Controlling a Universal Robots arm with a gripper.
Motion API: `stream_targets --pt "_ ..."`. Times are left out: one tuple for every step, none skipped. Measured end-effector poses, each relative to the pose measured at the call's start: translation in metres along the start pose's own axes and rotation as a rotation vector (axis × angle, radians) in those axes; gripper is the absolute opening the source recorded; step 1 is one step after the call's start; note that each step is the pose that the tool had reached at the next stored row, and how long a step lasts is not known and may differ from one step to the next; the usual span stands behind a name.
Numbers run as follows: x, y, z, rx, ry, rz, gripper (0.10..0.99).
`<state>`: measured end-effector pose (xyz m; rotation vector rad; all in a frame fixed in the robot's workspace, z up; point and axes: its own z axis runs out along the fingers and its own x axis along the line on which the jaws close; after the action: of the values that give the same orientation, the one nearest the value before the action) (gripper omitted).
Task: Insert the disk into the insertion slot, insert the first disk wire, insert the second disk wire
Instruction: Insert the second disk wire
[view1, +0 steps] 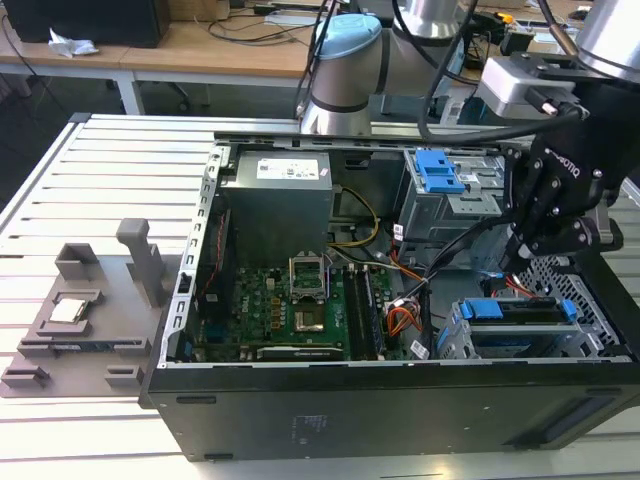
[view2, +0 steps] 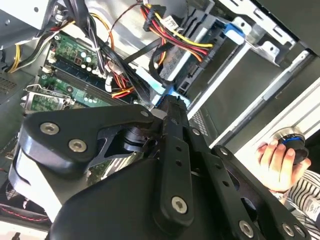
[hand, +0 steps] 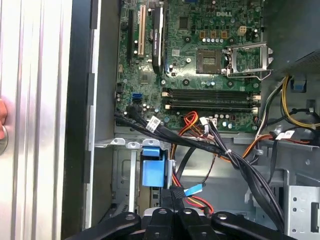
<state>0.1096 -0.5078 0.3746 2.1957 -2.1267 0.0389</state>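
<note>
The disk (view1: 518, 311), in its blue carrier, lies inside the silver perforated insertion slot (view1: 452, 338) at the case's corner, on the exterior view's right. My black gripper (view1: 512, 262) hangs just above the slot. In the first wrist view the gripper (hand: 174, 212) has its fingers drawn together on a black wire connector (hand: 177, 194) with a blue tag, beside the carrier's blue end (hand: 152, 167). In the second wrist view the gripper (view2: 172, 102) narrows to a closed tip among the cables.
A taller grey bay with a blue latch (view1: 440, 172) stands behind the slot. Bundles of black, red and orange cables (hand: 210, 145) cross between the motherboard (view1: 300, 305) and the drive area. A person's hand (view2: 275, 160) rests outside the case. A grey fixture (view1: 85, 315) sits on the table.
</note>
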Motion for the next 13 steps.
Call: stream_targets --pt "-0.0045 -0.0002 0.0013 0.0 0.0059 -0.005 0.106" --pt "-0.008 -0.0004 0.0031 0.0 0.0133 -0.008 0.106" --pt "-0.011 -0.0006 0.0048 0.0 0.0224 -0.012 0.106" --pt "-0.0122 -0.0006 0.0059 0.0 0.0255 -0.014 0.106" --pt "-0.0133 -0.0008 0.0078 0.0 0.0286 -0.016 0.106" --pt "-0.014 -0.0009 0.0102 0.001 0.0318 -0.02 0.106" --pt "-0.0144 -0.001 0.0124 0.001 0.034 -0.023 0.106" --pt "-0.0145 -0.001 0.0139 0.001 0.0353 -0.025 0.106" --pt "-0.0146 -0.0011 0.0147 0.001 0.0367 -0.027 0.106" --pt "-0.0146 -0.0011 0.0151 0.002 0.0406 -0.037 0.106" --pt "-0.0146 -0.001 0.0155 0.005 0.0434 -0.065 0.106" --pt "-0.0146 -0.0011 0.0156 0.007 0.046 -0.092 0.106" --pt "-0.0146 -0.0011 0.0155 0.007 0.047 -0.096 0.106"
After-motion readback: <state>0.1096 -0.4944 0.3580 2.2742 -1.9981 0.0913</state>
